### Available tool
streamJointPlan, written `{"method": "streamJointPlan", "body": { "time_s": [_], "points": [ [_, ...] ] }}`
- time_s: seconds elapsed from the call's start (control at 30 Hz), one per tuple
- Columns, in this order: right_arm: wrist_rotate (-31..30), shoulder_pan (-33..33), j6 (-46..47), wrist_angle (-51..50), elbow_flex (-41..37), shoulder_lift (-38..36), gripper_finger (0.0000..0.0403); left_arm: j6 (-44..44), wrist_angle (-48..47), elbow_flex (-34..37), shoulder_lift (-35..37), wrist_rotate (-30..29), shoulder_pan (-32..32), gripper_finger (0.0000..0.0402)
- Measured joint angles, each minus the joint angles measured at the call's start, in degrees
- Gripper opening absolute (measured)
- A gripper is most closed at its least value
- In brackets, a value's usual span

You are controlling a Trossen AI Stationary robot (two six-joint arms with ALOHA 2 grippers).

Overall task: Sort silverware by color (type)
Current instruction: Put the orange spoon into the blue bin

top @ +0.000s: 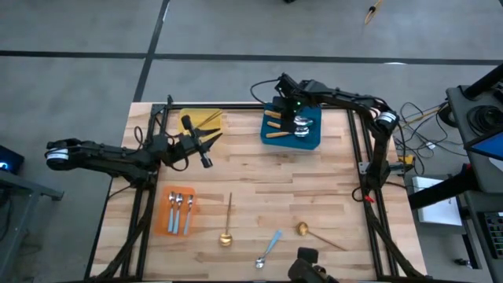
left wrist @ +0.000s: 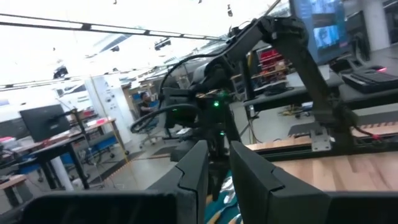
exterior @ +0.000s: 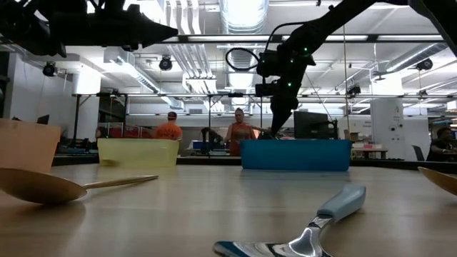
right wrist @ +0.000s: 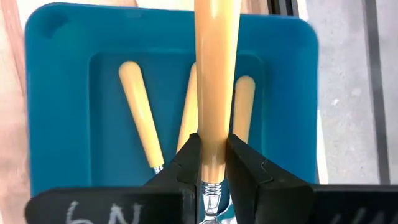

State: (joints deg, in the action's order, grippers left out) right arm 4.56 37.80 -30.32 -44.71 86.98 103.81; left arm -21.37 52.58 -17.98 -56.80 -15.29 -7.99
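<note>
Right pincer (right wrist: pixel 211 163) clamped, arm stretched to far edge, left pincer (top: pixel 206 147) mid-air, fingers near-closed

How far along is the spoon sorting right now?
Roughly two thirds done. Orange-handled spoons lie in the blue tray, gold ones in the yellow tray, blue-handled ones in the orange tray. The right gripper holds another orange-handled spoon over the blue tray. Two gold spoons and one blue-handled spoon remain loose.

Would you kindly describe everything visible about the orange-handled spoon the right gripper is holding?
The orange-handled spoon has a smooth, rounded, plastic-looking orange handle joined to a silver neck. The right gripper is shut on it near that neck, above the blue tray, where three more orange handles lie. Its bowl is hidden.
</note>
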Motion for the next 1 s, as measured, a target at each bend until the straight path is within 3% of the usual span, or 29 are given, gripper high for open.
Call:
{"method": "streamJointPlan", "body": {
  "time_s": [0.2,0.37,1.0],
  "points": [
    [-0.6,0.0,-0.7,-0.1,0.0,3.3,0.0037,1.0,0.0,0.0,0.0,-0.1,0.0,0.0051],
    [-5.1,0.0,-0.8,-0.2,0.0,5.1,0.0037,2.2,0.0,0.0,0.0,-0.2,0.0,0.0051],
    [-5.2,0.1,0.5,-0.2,0.0,9.6,0.0037,3.9,-0.5,0.0,0.0,-0.2,0.0,0.0051]
  ]
}}
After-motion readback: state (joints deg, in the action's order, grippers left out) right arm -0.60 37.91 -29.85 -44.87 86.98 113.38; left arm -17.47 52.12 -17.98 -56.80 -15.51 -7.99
